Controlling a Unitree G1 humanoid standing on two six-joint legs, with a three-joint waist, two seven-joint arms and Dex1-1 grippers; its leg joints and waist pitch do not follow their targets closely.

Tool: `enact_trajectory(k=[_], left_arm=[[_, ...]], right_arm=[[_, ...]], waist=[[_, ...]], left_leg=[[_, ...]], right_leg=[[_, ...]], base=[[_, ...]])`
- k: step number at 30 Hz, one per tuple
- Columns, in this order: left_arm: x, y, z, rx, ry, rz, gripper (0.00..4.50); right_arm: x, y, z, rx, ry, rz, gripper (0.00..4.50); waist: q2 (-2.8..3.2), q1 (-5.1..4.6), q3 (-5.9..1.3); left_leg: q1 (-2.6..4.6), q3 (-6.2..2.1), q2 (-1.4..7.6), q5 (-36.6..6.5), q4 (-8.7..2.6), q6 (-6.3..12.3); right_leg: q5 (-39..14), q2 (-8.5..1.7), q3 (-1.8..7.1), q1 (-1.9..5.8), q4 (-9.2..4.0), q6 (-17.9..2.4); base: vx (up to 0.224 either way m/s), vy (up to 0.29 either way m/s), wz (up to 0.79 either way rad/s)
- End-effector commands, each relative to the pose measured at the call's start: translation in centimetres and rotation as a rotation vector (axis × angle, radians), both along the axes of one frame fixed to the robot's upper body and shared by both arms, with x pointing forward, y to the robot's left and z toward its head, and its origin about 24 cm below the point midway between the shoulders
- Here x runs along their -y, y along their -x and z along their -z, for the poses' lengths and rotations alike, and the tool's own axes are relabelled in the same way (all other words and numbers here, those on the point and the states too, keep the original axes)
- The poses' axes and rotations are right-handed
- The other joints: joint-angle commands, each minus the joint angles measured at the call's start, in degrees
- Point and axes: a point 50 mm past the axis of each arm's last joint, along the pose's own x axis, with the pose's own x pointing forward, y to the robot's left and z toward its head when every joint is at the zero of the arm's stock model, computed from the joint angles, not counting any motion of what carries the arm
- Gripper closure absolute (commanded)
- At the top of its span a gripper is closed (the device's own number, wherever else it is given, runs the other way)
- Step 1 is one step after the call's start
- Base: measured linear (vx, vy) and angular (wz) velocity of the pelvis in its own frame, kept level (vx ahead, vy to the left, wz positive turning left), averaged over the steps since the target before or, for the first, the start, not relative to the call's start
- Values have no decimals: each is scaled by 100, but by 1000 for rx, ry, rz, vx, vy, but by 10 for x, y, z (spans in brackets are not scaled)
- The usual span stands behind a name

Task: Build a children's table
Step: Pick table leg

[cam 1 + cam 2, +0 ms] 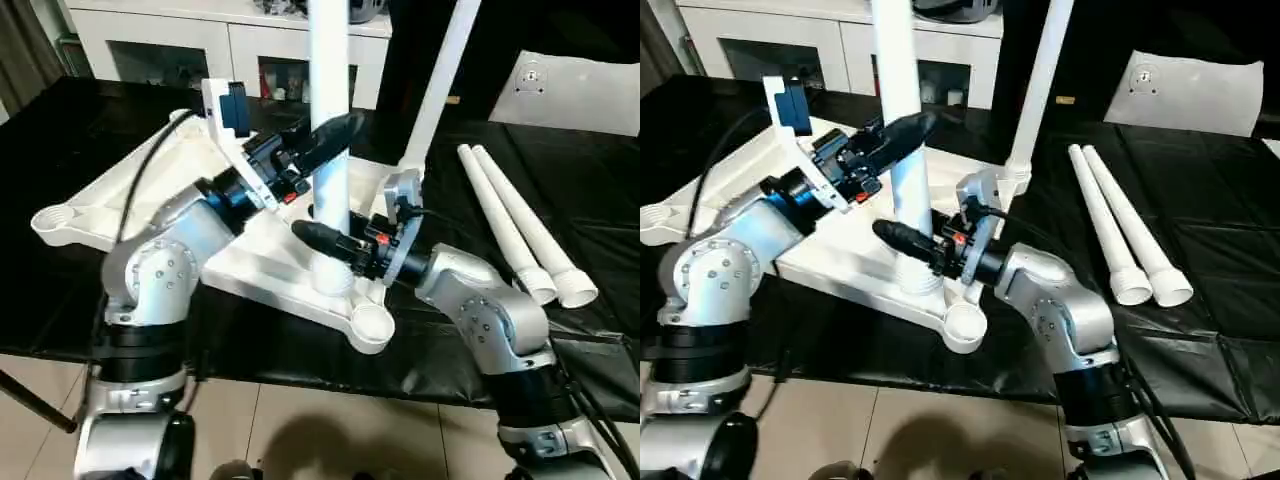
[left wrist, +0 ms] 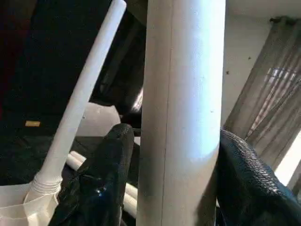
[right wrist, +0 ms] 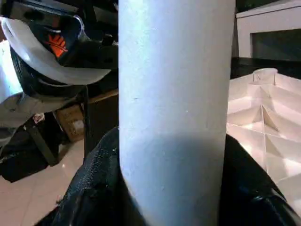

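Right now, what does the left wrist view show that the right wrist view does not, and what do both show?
Left wrist view: a second white tapered tube leg standing in its corner socket, white leg tubes lying on the black cloth behind it, and a grey curtain.

Right wrist view: the ribbed underside of the white plastic tabletop, a tiled floor and the left arm's black-and-white wrist.

Both: the upright white leg close up between two black fingers.
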Motion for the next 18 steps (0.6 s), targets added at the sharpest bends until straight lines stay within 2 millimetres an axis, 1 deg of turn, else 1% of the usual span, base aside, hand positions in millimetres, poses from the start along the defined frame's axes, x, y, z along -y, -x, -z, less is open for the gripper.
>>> enact_trajectory(k=[1,2,3,5,6,7,9,13,16,18], left_arm=[[-5,0,6,-43,6,11,191],[-4,1,6,-41,7,23,154],[-4,2,5,-28,-5,19,154],[-5,1,6,-18,-27,1,154],[-4,1,7,-20,-28,2,138],[-4,2,7,-21,-27,5,121],[-4,2,7,-21,-25,5,109],[-4,4,8,-37,-8,37,109],[-4,4,9,-35,-16,29,144],[-5,4,10,-29,-29,27,148]], right_arm=[[7,2,-11,52,-29,2,260],[7,2,-11,52,-27,2,260],[8,2,-11,51,-27,2,260],[8,3,-11,51,-25,2,260],[9,3,-11,50,-23,2,260],[9,3,-11,50,-22,2,260],[9,3,-10,50,-18,0,260],[10,3,-9,53,-1,-6,260],[11,3,-9,53,6,-2,260],[11,2,-9,54,11,-2,260]], waist=[[0,27,-438],[-2,28,-434],[-10,26,-439],[-11,21,-429],[-18,22,-431],[-10,22,-430],[-8,19,-431],[-12,22,-439],[-11,25,-438],[-9,27,-437]], left_leg=[[58,-76,272,-973,-405,-40],[57,-77,272,-992,-409,-38],[51,-76,268,-991,-404,-33],[54,-80,269,-1046,-412,-22],[55,-81,271,-1064,-412,-33],[60,-86,280,-1060,-417,-46],[61,-87,279,-1073,-417,-59],[56,-81,275,-1019,-408,-52],[58,-77,272,-995,-405,-22],[59,-76,273,-988,-406,-17]], right_leg=[[-1347,-340,321,328,-356,-927],[-1370,-338,320,327,-364,-929],[-1377,-340,321,335,-360,-922],[-1522,-338,318,327,-383,-866],[-1595,-343,317,329,-394,-826],[-1588,-341,319,324,-389,-818],[-1570,-340,319,323,-384,-835],[-1460,-340,321,328,-369,-882],[-1425,-339,323,327,-370,-899],[-1437,-340,322,327,-374,-897]], base=[[0,0,0],[0,0,0],[0,0,0],[0,0,0],[0,0,0],[0,0,0],[0,0,0],[0,0,0],[0,0,0],[0,0,0]])
